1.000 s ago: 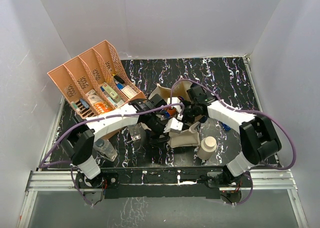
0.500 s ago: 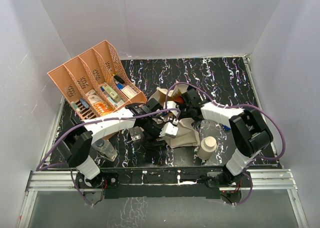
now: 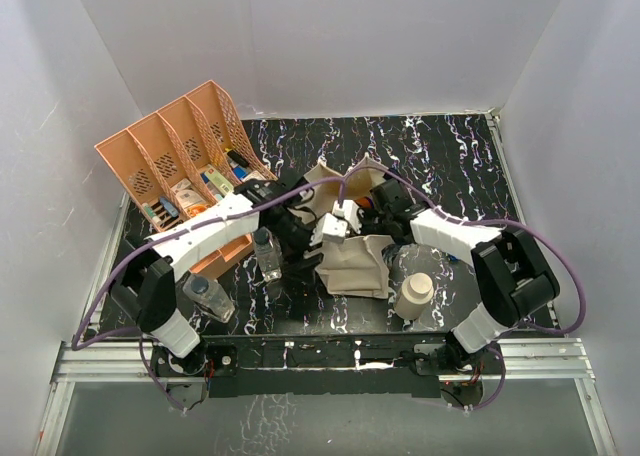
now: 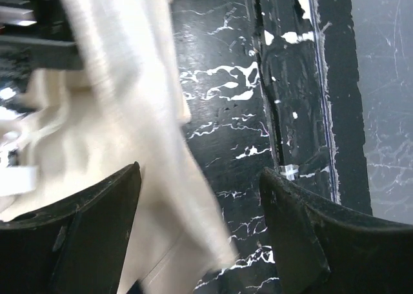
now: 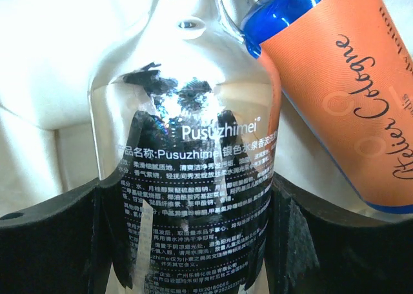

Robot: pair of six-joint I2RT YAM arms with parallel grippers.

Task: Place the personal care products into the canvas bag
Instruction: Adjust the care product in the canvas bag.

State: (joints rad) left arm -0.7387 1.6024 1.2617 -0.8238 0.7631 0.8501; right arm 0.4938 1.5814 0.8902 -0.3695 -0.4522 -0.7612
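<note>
The canvas bag (image 3: 358, 264) lies slumped at mid-table, its mouth toward the back. My right gripper (image 3: 372, 202) is at that mouth, shut on a clear bottle (image 5: 187, 146) with white print. An orange bottle with a blue cap (image 5: 348, 94) lies beside it on cream cloth. My left gripper (image 3: 318, 244) is open at the bag's left edge. In the left wrist view the blurred canvas (image 4: 122, 133) hangs between the spread fingers (image 4: 77, 236). A clear dark-capped bottle (image 3: 267, 253) stands left of the bag. Another clear bottle (image 3: 210, 298) stands at the front left. A cream cylinder (image 3: 413, 295) stands at the front right.
An orange perforated tray (image 3: 165, 156) with small packets stands at the back left. A small blue object (image 3: 452, 256) lies right of the bag under the right arm. The table's front rail (image 3: 330, 348) runs close in front of the front bottles. White walls close in on three sides.
My left arm has swung back and to the left, uncovering the standing clear bottle. My right gripper has moved slightly down at the bag's mouth. The bag's shape has shifted.
</note>
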